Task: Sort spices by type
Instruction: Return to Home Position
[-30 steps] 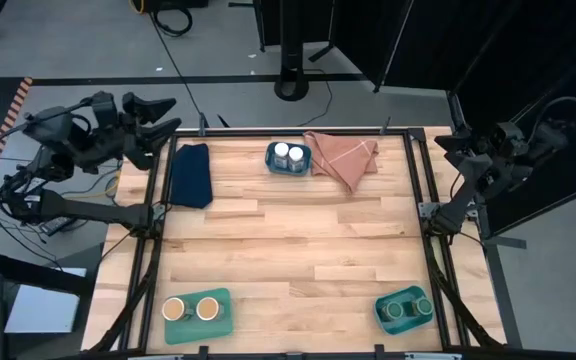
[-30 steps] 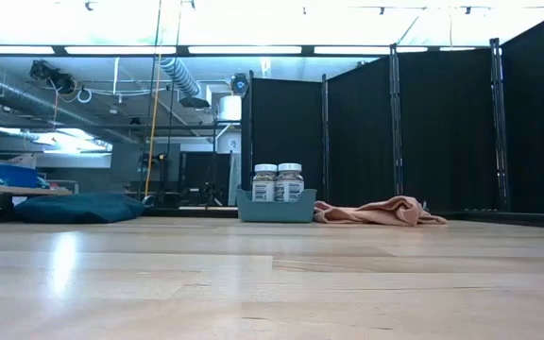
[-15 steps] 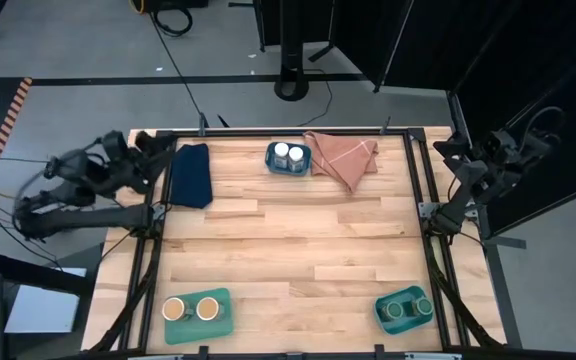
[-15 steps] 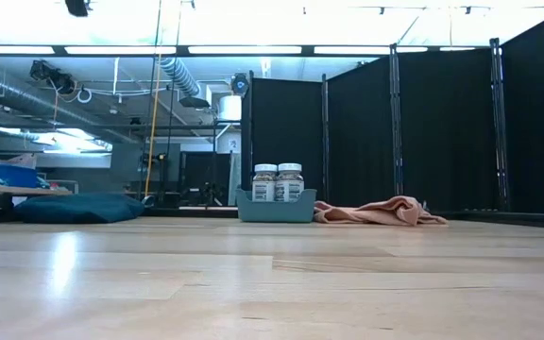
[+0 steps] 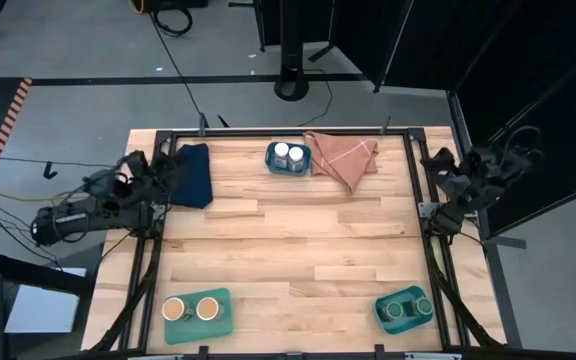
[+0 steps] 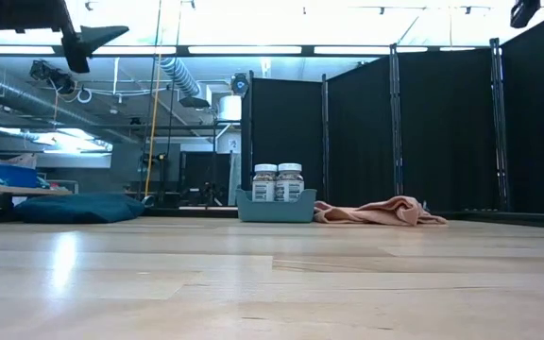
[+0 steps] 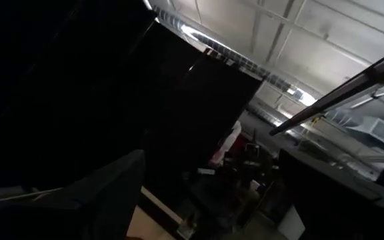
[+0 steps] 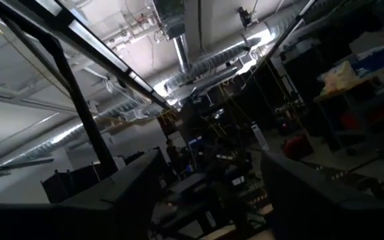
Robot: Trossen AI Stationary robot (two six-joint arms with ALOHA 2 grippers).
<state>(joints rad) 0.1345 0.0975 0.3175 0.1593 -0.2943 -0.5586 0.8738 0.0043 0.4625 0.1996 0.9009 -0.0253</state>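
Note:
Two white-lidded spice jars stand upright in a teal tray at the far middle, also visible in the low view. Two tan-lidded jars stand in a teal tray near the left front. Two green-lidded jars stand in a teal tray near the right front. My left gripper hangs open over the far left edge beside a navy cloth. My right gripper is open above the far right edge, its fingers holding nothing.
A pink cloth lies crumpled to the right of the far tray. A black frame rail runs along each side of the wooden table. The table's middle holds bare wood between the three trays.
My left gripper has come down and toward the near edge, from beyond the far left corner to beside the navy cloth, rolling as it went; its fingers now show at the top of the low view. My right gripper has sunk a little. Jars and trays have not moved.

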